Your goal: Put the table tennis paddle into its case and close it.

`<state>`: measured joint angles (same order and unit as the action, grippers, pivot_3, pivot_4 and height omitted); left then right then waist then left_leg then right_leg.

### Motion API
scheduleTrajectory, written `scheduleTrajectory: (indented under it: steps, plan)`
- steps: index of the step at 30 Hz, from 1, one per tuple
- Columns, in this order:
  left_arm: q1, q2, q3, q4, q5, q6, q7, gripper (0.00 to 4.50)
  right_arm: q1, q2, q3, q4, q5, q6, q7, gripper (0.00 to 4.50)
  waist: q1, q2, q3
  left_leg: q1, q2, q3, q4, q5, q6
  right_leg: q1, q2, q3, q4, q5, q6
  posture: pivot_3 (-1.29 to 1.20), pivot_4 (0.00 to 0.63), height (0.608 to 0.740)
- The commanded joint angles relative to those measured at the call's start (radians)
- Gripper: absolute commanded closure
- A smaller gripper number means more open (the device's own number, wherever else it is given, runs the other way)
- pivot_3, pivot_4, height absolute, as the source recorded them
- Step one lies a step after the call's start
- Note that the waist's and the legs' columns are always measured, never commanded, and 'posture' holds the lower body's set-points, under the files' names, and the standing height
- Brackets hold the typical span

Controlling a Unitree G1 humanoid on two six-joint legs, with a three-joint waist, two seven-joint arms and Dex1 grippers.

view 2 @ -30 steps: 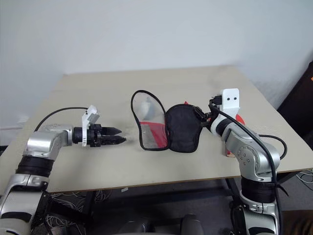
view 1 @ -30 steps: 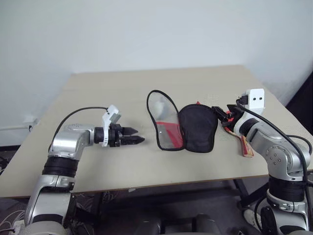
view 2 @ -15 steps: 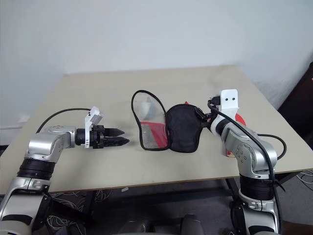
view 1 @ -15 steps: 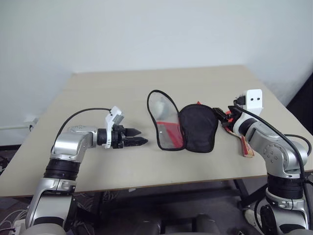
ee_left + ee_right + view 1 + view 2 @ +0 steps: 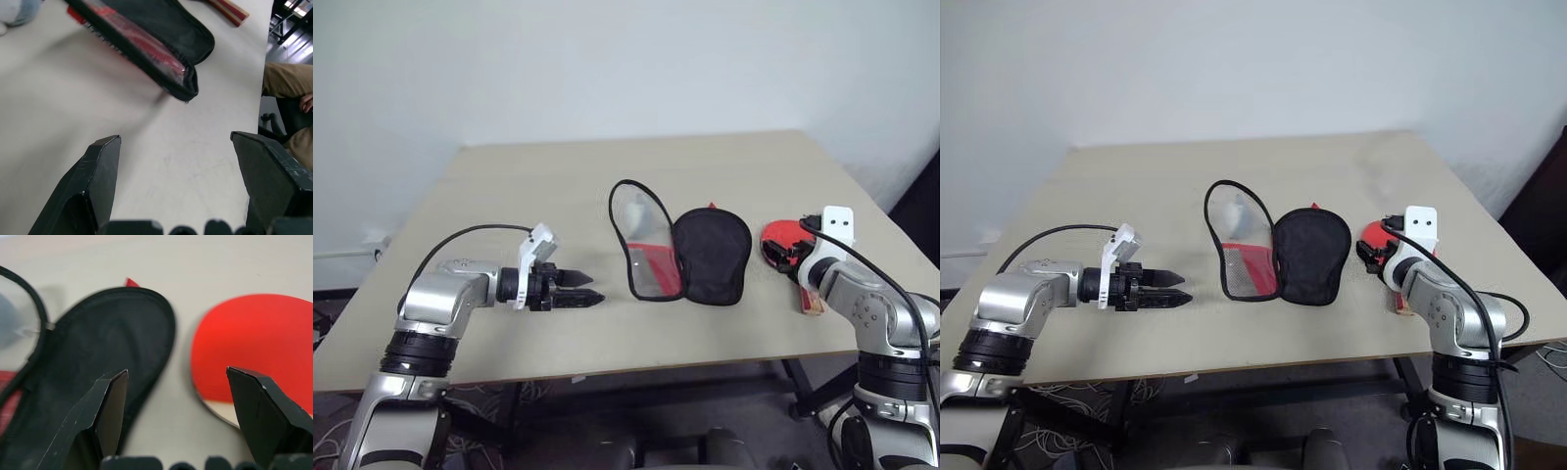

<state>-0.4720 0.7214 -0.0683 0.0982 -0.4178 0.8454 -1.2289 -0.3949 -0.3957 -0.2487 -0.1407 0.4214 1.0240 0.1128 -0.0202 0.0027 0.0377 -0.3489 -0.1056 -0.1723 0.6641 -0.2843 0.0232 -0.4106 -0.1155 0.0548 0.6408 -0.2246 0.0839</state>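
The case (image 5: 710, 257) lies unzipped at the table's centre, its black half flat and its mesh-lined lid (image 5: 644, 240) folded out to the left with red showing inside. The table tennis paddle (image 5: 781, 238) lies just right of it, red face up, its striped wooden handle (image 5: 810, 297) pointing toward the front edge. My right gripper (image 5: 785, 257) is open and low over the gap between the case (image 5: 98, 347) and the paddle face (image 5: 254, 347), holding nothing. Left of the case my left gripper (image 5: 592, 288) is open and empty, pointing at the case (image 5: 161, 34).
A grey-blue plush charm (image 5: 19, 10) lies by the lid. A seated person's leg (image 5: 288, 78) shows beyond the table's front edge. Bare tabletop (image 5: 558, 186) spreads behind and left of the case. The front edge (image 5: 607, 367) runs close under both arms.
My right gripper has sunk and shifted right, away from the case's right rim and down beside the paddle, whose red face is now uncovered. The left gripper has shifted slightly toward the front edge.
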Motion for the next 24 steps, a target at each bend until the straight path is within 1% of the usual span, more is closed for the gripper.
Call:
scheduleTrajectory:
  steps: [1,3,6,9,13,18,22,24]
  plan:
    - [0.001,-0.012,0.001,-0.047,-0.031,0.012,0.013,0.68,0.008,-0.036,-0.021,0.014,-0.03,-0.014,0.003,1.02,0.0,0.0,0.0,0.0,0.0,0.0,0.0,0.0,0.0,0.0,0.0,0.0,0.0,0.0,0.0,0.0,0.0,0.74]
    - [-0.001,-0.016,-0.004,-0.047,-0.032,0.011,0.015,0.68,0.009,-0.043,-0.043,0.026,-0.027,0.005,0.001,1.02,0.0,0.0,0.0,0.0,0.0,0.0,0.0,0.0,0.0,0.0,0.0,0.0,0.0,0.0,0.0,0.0,0.0,0.74]
    - [-0.007,-0.019,-0.016,-0.032,-0.029,-0.004,0.016,0.68,0.023,-0.067,-0.034,0.046,-0.05,0.011,0.008,1.02,-0.002,0.0,0.0,0.0,0.0,0.0,0.0,0.0,0.0,0.0,0.0,0.0,0.0,0.0,0.0,0.0,0.0,0.74]
    - [-0.012,-0.025,-0.027,-0.022,-0.027,-0.017,0.017,0.68,0.023,-0.069,-0.04,0.077,-0.063,0.019,0.001,1.02,-0.003,0.0,0.0,0.0,0.0,0.0,0.0,0.0,0.0,0.0,0.0,0.0,0.0,0.0,0.0,0.0,0.0,0.74]
    - [-0.015,-0.032,-0.037,-0.017,-0.025,-0.027,0.015,0.68,0.008,-0.062,-0.049,0.142,-0.078,0.046,-0.017,1.02,-0.002,0.0,0.0,0.0,0.0,0.001,0.0,0.0,0.0,0.0,0.0,0.0,0.0,0.0,0.0,0.0,0.0,0.74]
    - [-0.031,-0.04,-0.043,0.01,-0.019,-0.051,0.014,0.68,-0.019,-0.046,-0.025,0.224,-0.109,0.051,-0.037,1.02,-0.003,0.0,0.0,0.0,0.0,0.001,0.0,0.0,0.0,0.001,0.0,0.001,0.0,0.0,0.0,0.0,0.0,0.74]
    - [-0.032,-0.048,-0.049,0.02,-0.015,-0.066,0.018,0.68,-0.045,-0.031,-0.043,0.256,-0.111,0.05,-0.046,1.02,-0.003,0.0,0.0,0.001,0.0,0.001,0.001,0.0,0.0,0.001,0.0,0.001,0.0,0.0,0.0,0.0,0.0,0.74]
    - [-0.033,-0.05,-0.052,0.024,-0.014,-0.071,0.018,0.68,-0.05,-0.027,-0.042,0.259,-0.117,0.047,-0.046,1.39,-0.003,0.0,0.0,0.001,0.0,0.001,0.001,0.0,0.0,0.001,0.0,0.001,0.0,0.0,0.0,0.0,0.0,0.74]
